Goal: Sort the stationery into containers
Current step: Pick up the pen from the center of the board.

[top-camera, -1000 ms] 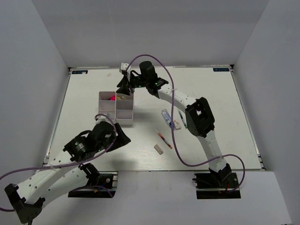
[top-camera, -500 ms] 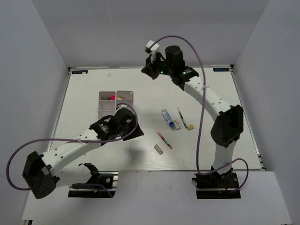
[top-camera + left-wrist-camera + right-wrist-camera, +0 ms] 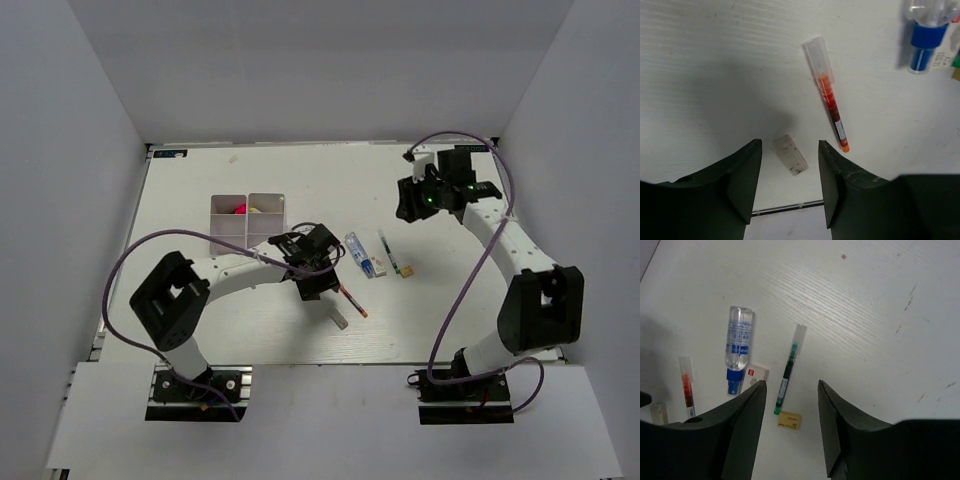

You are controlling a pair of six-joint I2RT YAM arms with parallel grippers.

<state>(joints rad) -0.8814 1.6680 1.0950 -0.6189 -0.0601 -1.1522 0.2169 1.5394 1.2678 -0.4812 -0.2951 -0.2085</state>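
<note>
Left gripper (image 3: 788, 150) (image 3: 312, 285): fingers parted to a medium gap, nothing held. Sits toward the arm bases and to the left of the clear plastic tube with blue cap (image 3: 358, 252) (image 3: 924, 35) (image 3: 738, 345).

Framed between those fingers in the left wrist view: small grey-beige block eraser (image 3: 789, 154) (image 3: 341, 320), flat on the white table (image 3: 450, 300), not touching either finger. Cannot tell height above it.

Just right of that eraser in the same view: thin red pen with clear cap (image 3: 829, 102) (image 3: 350, 300) (image 3: 687, 390), lying loose, base-side and left of the tube, apart from it.

Right gripper (image 3: 790, 390) (image 3: 412, 200): fingers also spread to a medium gap, empty. Raised over the table, right of the tube and further from the bases.

Seen through that gap: thin green pen with clear cap (image 3: 787, 370) (image 3: 384, 245), lying just right of the tube, roughly parallel to it.

Small tan eraser (image 3: 789, 420) (image 3: 406, 271): by the green pen's coloured end, right of the tube.

White eraser with red label (image 3: 757, 374) (image 3: 378, 268): up against the tube's blue cap.

White plastic divided organizer box (image 3: 247, 232): well left of the tube. Pink item (image 3: 240, 208) and yellow item (image 3: 258, 210) in its two far compartments, rest too small to tell.
</note>
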